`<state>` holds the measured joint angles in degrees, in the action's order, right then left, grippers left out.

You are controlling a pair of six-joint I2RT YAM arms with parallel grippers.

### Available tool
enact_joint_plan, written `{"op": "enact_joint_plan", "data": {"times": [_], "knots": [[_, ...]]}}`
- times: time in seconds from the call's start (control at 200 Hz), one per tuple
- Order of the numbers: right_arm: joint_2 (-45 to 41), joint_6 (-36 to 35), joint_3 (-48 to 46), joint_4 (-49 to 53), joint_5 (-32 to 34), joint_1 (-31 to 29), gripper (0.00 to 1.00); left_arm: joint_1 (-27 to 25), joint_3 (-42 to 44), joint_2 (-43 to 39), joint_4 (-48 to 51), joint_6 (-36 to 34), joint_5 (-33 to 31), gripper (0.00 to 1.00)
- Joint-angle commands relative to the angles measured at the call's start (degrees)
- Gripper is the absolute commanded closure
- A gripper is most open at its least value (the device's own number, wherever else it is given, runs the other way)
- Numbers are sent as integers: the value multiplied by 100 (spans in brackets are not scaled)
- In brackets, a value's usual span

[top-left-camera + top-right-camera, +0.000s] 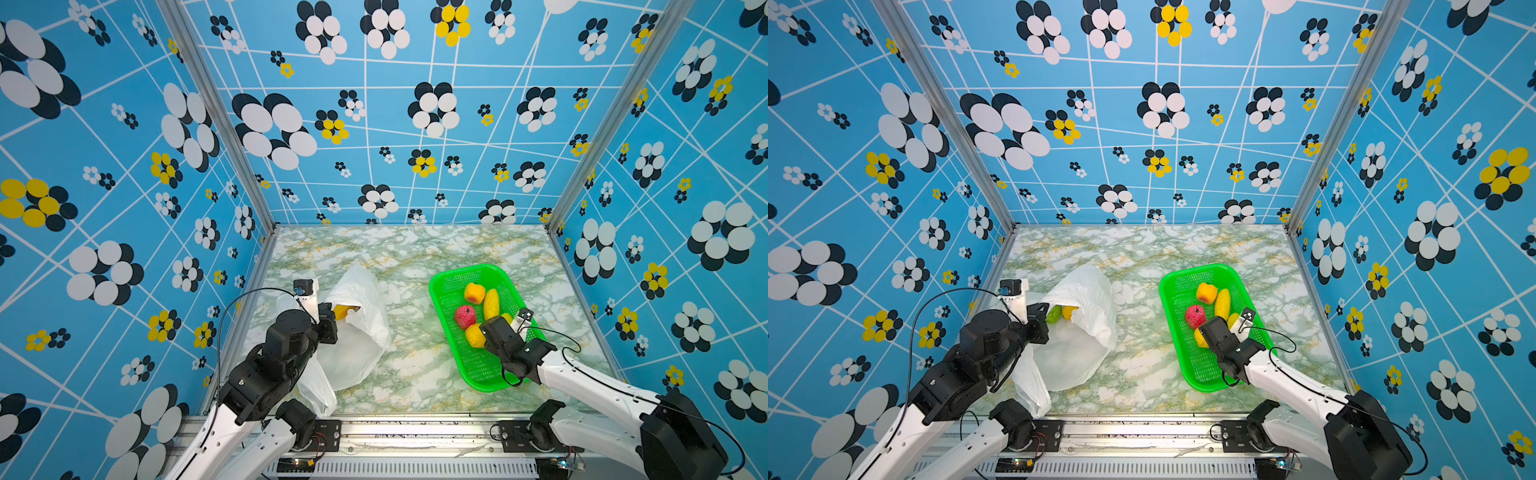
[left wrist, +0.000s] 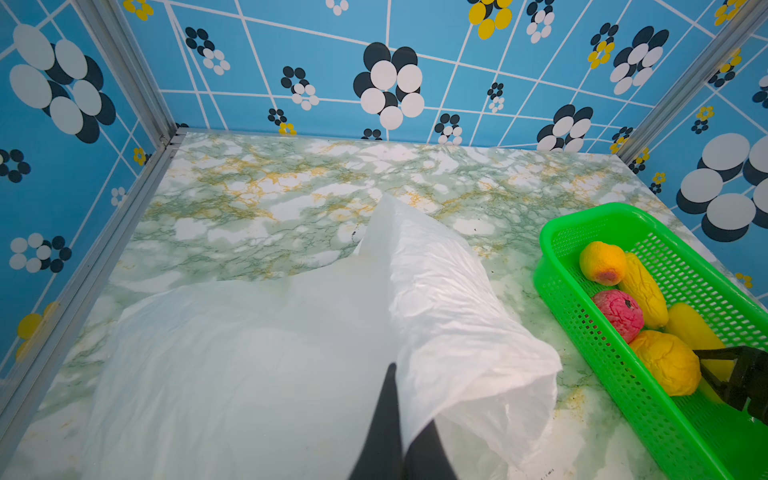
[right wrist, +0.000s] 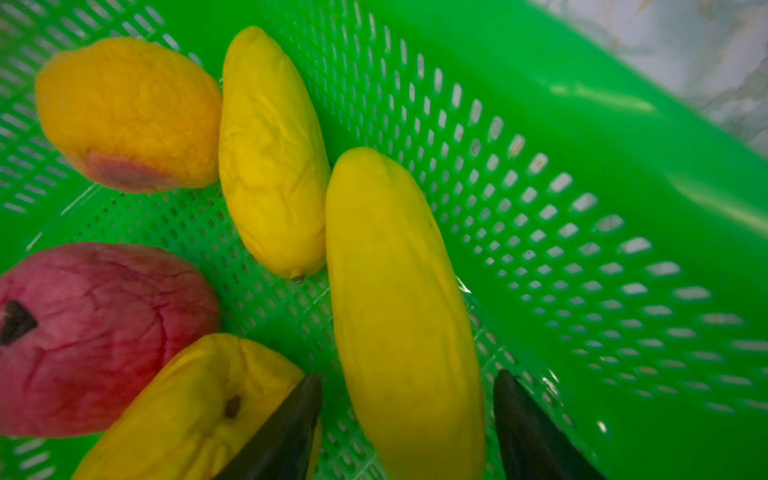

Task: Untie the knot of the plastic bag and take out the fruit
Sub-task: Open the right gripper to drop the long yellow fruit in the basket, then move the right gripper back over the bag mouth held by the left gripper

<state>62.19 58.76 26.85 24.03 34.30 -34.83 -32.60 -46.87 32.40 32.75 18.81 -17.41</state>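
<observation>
The white plastic bag [image 1: 361, 291] [image 2: 436, 270] lies on the left of the table with its mouth open, and no knot shows. My left gripper [image 1: 328, 316] [image 2: 405, 399] is shut on the film at the mouth's rim. Inside the mouth sit a green fruit [image 1: 1054, 314] and a yellow-orange one [image 1: 1069, 311]. My right gripper [image 3: 409, 376] [image 1: 505, 322] stands open low in the green basket [image 1: 461, 272], its fingers either side of a long yellow fruit [image 3: 399, 270] that rests on the basket floor. Beside it lie a red fruit [image 3: 91, 332] and a yellow round one [image 3: 199, 399].
The basket also holds an orange fruit with a red blush [image 1: 474, 293] and another elongated yellow one [image 1: 491, 304]. Patterned blue walls close in the marble table [image 1: 415, 249] on three sides. The bag's lower part hangs toward the front rail [image 1: 395, 428].
</observation>
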Motion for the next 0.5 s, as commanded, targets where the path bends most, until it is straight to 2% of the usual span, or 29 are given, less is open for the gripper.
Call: {"op": "enact_joint_plan", "data": {"times": [0.0, 0.125, 0.27, 0.36, 0.495], "knots": [[-159, -10, -83, -77, -81, 11, 20, 43, 87, -26, 3, 33, -9, 100], [-618, -334, 26, 62, -94, -4, 17, 48, 71, 23, 12, 24, -69, 100], [-1216, -556, 211, 397, 325, -282, 18, 43, 78, 72, -40, 17, 1, 100], [-1613, -785, 270, 391, 723, -732, 20, 43, 72, 70, -50, 14, 25, 100], [-1833, -1661, 268, -518, 996, -1745, 27, 45, 57, 99, -72, -8, 32, 100]]}}
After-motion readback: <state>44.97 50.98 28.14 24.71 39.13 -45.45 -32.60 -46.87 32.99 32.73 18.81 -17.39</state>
